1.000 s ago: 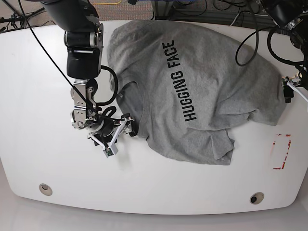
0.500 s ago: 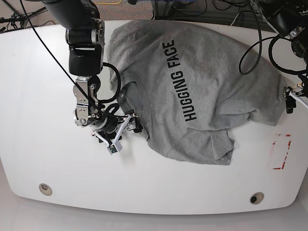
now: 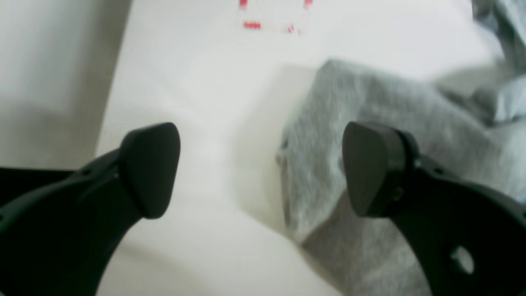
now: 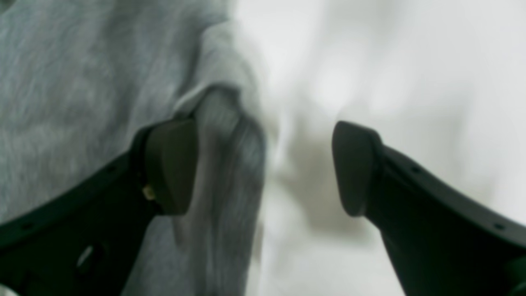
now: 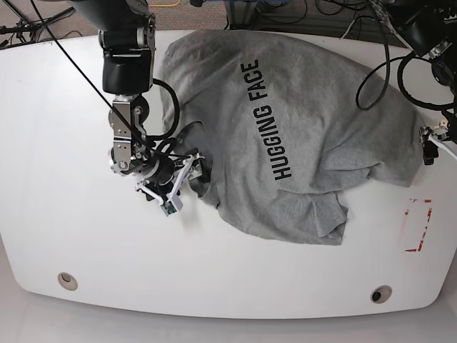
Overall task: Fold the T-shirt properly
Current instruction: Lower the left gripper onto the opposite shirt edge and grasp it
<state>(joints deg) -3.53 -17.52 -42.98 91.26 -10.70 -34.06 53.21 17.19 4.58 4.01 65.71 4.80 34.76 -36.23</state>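
The soft, wrinkly grey cotton T-shirt (image 5: 285,128) is spread on the white table (image 5: 57,214). Both grippers are held wide apart: one edge is straddled by the right gripper (image 4: 263,168) and another lies far below the left gripper (image 3: 261,168), good floppy places to be pinched.

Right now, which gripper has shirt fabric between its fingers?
The right gripper: a T-shirt fold sits between its fingers; the left gripper hovers high above the hem.

black block lettering "HUGGING FACE" across the grey T-shirt (image 5: 300,107)
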